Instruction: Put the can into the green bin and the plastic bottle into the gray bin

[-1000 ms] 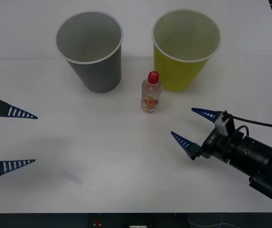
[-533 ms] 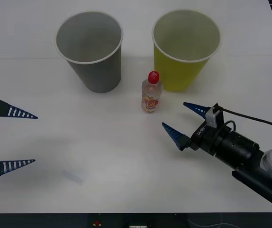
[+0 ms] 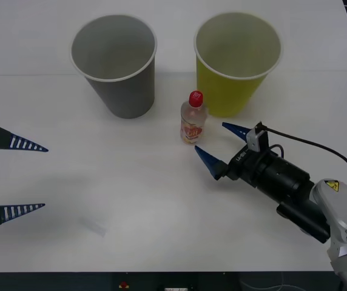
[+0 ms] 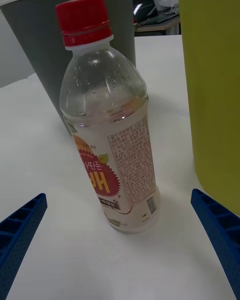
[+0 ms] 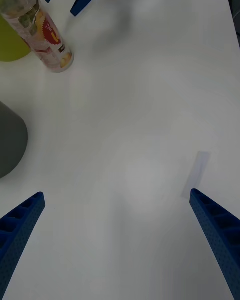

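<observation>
Plastic bottle [image 3: 192, 119], small, clear, red screw cap, red-orange label: stands upright on the white table [image 3: 161, 200], between the large gray tapered bin with white rim [image 3: 114, 63] and the large yellow-green tapered bin with pale rim [image 3: 238, 60], just in front of both.

Right gripper [image 3: 219, 147], blue ribbed fingers: spread wide, low over the table, just beside the bottle on the robot's right, tips short of it, holding nothing.

Left gripper [image 3: 14, 177], blue ribbed fingers: spread, empty, parked at the table's left edge, well apart from the bottle.

Risk, judged: the bottle is light and narrow-based; a fingertip striking it off-centre on approach could tip or roll it. The yellow-green bin sits close on one side, so the far finger might clip it.

Views: the right wrist view shows the bottle [image 4: 107, 125] centred between the fingers and clear of both, which the front view leaves uncertain. The left wrist view shows a faint pale strip [image 5: 195, 172] on the table.
</observation>
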`<state>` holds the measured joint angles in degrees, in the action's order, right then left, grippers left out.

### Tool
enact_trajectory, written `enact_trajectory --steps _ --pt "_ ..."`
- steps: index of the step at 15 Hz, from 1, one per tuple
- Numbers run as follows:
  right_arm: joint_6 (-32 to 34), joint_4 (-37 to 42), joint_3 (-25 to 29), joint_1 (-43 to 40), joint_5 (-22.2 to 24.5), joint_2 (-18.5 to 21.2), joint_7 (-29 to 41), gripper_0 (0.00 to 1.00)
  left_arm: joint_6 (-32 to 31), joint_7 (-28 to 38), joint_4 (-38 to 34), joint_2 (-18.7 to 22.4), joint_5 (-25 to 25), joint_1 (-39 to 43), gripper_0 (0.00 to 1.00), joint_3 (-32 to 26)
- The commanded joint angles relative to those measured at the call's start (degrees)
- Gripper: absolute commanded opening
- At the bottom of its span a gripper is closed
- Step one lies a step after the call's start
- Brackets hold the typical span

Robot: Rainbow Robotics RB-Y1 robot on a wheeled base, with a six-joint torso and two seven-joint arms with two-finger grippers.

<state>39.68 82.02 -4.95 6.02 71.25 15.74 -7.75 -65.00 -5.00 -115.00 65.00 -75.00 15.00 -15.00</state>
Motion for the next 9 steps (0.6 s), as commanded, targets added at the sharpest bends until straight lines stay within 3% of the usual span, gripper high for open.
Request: enact_trajectory --steps 1,9 --pt "-0.8 -2.1 -0.4 2.2 0.0 -1.0 -0.8 1.00 0.0 0.0 0.0 0.0 0.0 0.0 1.00 0.0" --pt "-3.5 -9.1 -1.9 8.8 0.1 -3.8 -2.7 1.00 0.0 0.0 0.0 0.0 0.0 0.0 1.00 0.0"
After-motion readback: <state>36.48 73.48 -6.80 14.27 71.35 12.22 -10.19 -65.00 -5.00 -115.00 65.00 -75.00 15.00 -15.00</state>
